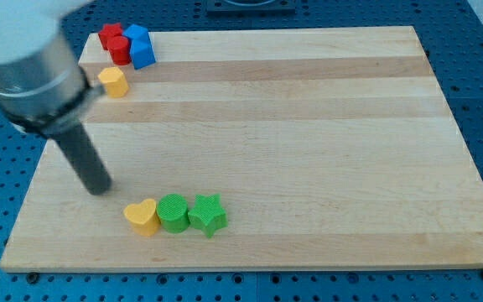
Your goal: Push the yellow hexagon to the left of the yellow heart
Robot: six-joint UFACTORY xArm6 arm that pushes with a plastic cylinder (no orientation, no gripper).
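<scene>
Starting at the view's left, our rod comes down from a blurred grey housing in the upper left corner, and my tip [99, 188] rests on the wooden board [309, 126], near its left edge. It carries nothing and touches no block; being a bare rod, it has nothing to close or open.

Up and slightly right of my tip, well apart from it, sits the yellow hexagon [113, 81], alone on the board just beside the rod's housing. Further up from the hexagon, near the board's top left corner, we see a tight cluster: two red blocks [114, 42] whose shapes we cannot make out, with two blue blocks [139, 46] pressed against their right side.

Down and to the right of my tip, near but clear of it, lies the yellow heart [142, 216]. Touching its right side is the green round block [173, 212], and touching that in turn is the green star [208, 215], the three forming a row close to the board's bottom edge.
</scene>
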